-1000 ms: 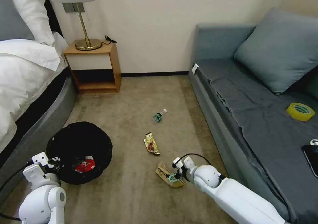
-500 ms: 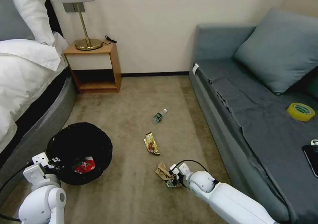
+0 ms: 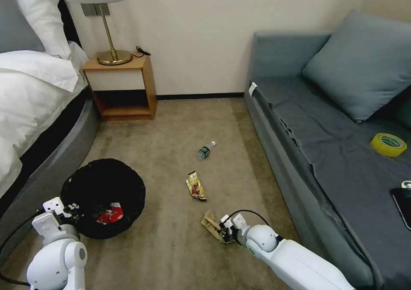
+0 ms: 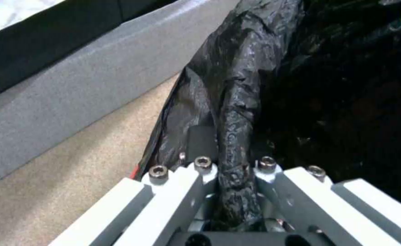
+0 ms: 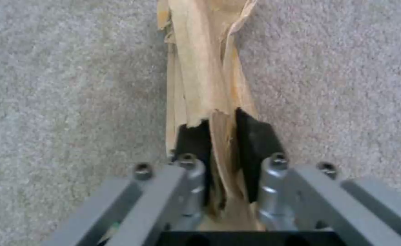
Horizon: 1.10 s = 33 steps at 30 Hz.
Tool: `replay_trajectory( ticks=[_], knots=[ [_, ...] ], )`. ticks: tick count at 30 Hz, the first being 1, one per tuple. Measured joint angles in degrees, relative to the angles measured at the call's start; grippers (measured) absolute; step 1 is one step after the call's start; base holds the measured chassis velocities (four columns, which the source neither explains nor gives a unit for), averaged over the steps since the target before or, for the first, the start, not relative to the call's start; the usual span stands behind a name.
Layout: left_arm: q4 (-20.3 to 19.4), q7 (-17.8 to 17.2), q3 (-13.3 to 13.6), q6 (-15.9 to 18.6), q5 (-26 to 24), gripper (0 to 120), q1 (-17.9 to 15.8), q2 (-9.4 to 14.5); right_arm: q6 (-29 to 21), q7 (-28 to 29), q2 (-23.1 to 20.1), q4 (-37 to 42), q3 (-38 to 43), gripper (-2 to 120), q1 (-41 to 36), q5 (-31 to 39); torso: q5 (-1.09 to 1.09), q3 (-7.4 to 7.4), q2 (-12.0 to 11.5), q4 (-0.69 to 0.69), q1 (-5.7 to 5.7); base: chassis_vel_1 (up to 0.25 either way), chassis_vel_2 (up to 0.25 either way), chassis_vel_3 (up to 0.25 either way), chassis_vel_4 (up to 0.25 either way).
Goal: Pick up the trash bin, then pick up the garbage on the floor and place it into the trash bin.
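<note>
The trash bin [image 3: 102, 195], lined with a crinkled black bag, is at the lower left near the bed, and a red-white snack packet [image 3: 110, 214] lies inside it. My left gripper [image 4: 230, 164] is shut on the bin's bagged rim [image 4: 237, 102]; it shows in the head view as the left gripper [image 3: 64, 209]. A crumpled tan paper wrapper [image 3: 211, 223] lies on the carpet. My right gripper [image 3: 224, 233] is shut on that tan wrapper [image 5: 205, 78], down at floor level. A gold-brown wrapper [image 3: 196, 186] and a small clear bottle [image 3: 206, 150] lie farther off on the carpet.
A grey sofa [image 3: 325, 153] runs along the right, with a yellow tape roll [image 3: 388, 144] and a black phone [image 3: 402, 204] on its seat. A bed [image 3: 34, 110] stands at the left and a wooden nightstand [image 3: 122, 84] with a lamp by the far wall.
My right gripper has slid down and slightly left along the tan wrapper and closed on it. The left arm and bin have barely moved.
</note>
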Motion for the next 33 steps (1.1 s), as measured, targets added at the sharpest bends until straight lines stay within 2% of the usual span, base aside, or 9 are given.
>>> replay_trajectory(
  ticks=[2, 4, 15, 20, 23, 24, 28, 32, 33],
  knots=[
    [0.02, 0.03, 0.03, -0.02, 0.03, 2, 0.03, 0.00, 0.20, -0.02, 0.02, 0.09, 0.12, 3, -0.29, 0.01, 0.00, 0.00, 0.00, 0.00, 0.00, 0.000, 0.000, 0.000, 0.000],
    [0.03, 0.05, 0.05, -0.05, 0.04, 2, 0.07, 0.00, 0.36, -0.02, 0.04, 0.17, 0.20, 0, -0.45, 0.03, 0.00, 0.00, 0.00, 0.00, 0.00, 0.000, 0.000, 0.000, 0.000],
    [0.07, 0.19, 0.07, -0.18, 0.06, 2, 0.20, 0.10, 1.06, 0.67, -1.21, 2.86, 0.83, 0, -0.87, 1.26, 0.00, 0.00, 0.00, 0.00, 0.00, 0.000, 0.000, 0.000, 0.000],
    [0.46, 0.28, 0.75, -0.34, 0.47, 2, 0.37, 0.10, 1.23, 4.59, -4.26, 12.74, 1.92, 0, 1.67, 7.89, 0.00, 0.00, 0.00, -0.01, 0.00, 0.000, 0.000, 0.000, 0.000],
    [0.73, 0.41, 1.73, -0.37, 1.02, 2, 0.63, -0.16, 2.12, 8.13, -4.40, 20.11, 1.27, 0, 5.43, 12.91, -0.01, 0.00, 0.00, 0.00, 0.00, 0.000, 0.000, 0.000, 0.000],
    [0.73, 0.41, 1.73, -0.37, 1.02, 2, 0.63, -0.16, 2.12, 8.13, -4.40, 20.11, 1.27, 0, 5.43, 12.91, -0.01, 0.00, 0.00, 0.00, 0.00, 0.000, 0.000, 0.000, 0.000],
    [1.02, 0.73, 2.89, -0.59, 2.05, 2, 1.17, -0.57, 2.43, 12.40, -1.58, 25.53, -1.06, 0, 9.60, 18.77, -0.01, 0.00, 0.00, 0.00, 0.00, 0.000, 0.000, 0.000, 0.000],
    [1.27, 0.96, 3.75, -0.63, 2.86, 2, 1.38, -0.87, 3.54, 17.98, 5.94, 28.07, -7.18, 0, 14.20, 24.22, -0.01, 0.00, 0.00, 0.01, 0.00, 0.000, 0.000, 0.000, 0.000],
    [1.27, 0.96, 3.75, -0.63, 2.86, 2, 1.38, -0.87, 3.54, 17.98, 5.94, 28.07, -7.18, 0, 14.20, 24.22, -0.01, 0.00, 0.00, 0.01, 0.00, 0.000, 0.000, 0.000, 0.000]
  ],
)
